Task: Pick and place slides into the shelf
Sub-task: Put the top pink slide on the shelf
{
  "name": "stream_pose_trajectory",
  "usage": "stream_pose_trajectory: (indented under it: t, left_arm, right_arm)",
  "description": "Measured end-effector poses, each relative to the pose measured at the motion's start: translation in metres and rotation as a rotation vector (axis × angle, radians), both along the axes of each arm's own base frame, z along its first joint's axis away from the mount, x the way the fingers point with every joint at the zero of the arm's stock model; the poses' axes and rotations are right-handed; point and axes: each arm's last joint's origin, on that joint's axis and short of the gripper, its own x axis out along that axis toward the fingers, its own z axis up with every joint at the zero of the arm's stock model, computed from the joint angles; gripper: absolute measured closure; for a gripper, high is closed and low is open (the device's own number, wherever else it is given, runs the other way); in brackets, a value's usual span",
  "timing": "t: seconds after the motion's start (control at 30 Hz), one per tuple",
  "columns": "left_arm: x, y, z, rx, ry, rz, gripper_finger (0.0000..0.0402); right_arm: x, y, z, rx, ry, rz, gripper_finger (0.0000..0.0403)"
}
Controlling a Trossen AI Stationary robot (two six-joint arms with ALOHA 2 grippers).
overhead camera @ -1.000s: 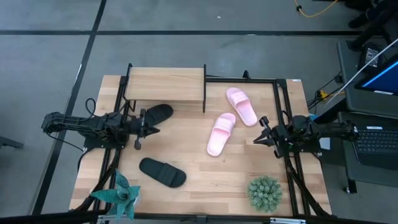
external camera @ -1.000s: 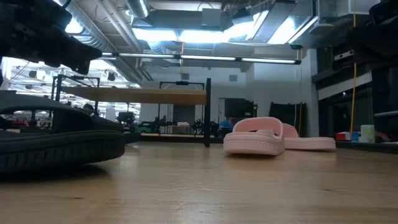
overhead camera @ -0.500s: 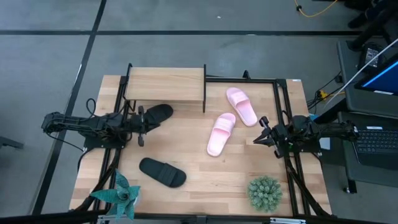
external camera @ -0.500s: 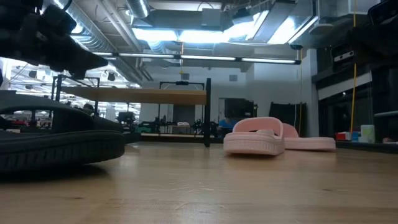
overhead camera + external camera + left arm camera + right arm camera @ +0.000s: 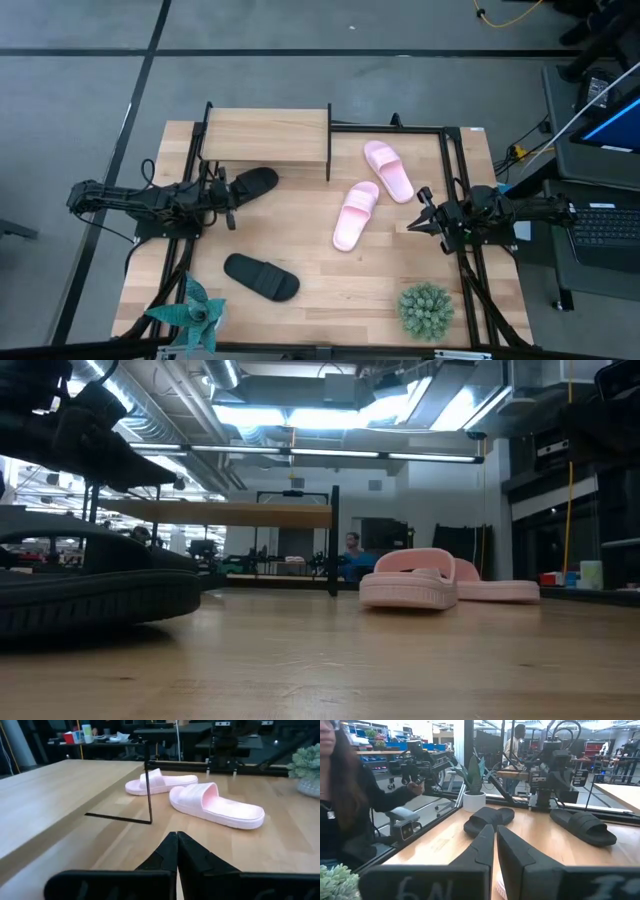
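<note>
Pink slides (image 5: 357, 214) angled diag., black slide (image 5: 261, 276) lengthwise across table

The left gripper (image 5: 231, 189) hangs high at the table's left, fingers pressed together — the right gripper (image 5: 418, 207) waits opposite, fingers nearly touching.

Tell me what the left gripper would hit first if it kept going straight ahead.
Probably the nearer pink slide, lying just off the line of the shut left gripper. The shelf leg stands to one side. Depth is uncertain.
</note>
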Motion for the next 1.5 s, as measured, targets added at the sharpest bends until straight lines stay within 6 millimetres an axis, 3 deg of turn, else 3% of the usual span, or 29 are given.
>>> stream_pose_trajectory:
  t: [0.97, 1.27, 1.5]
  left_arm:
    - [0.001, 0.0, 0.007, 0.006, -0.07, -0.002, 0.0401]
    - [0.001, 0.0, 0.011, 0.007, -0.11, -0.01, 0.0401]
    - [0.002, -0.004, 0.011, -0.008, -0.11, -0.136, 0.0401]
  right_arm:
    - [0.0, 0.0, 0.001, -0.022, -0.02, -0.001, 0.0377]
    - [-0.001, 0.0, 0.006, 0.058, -0.039, 0.005, 0.0377]
    - [-0.001, -0.002, 0.01, 0.02, -0.099, -0.071, 0.0389]
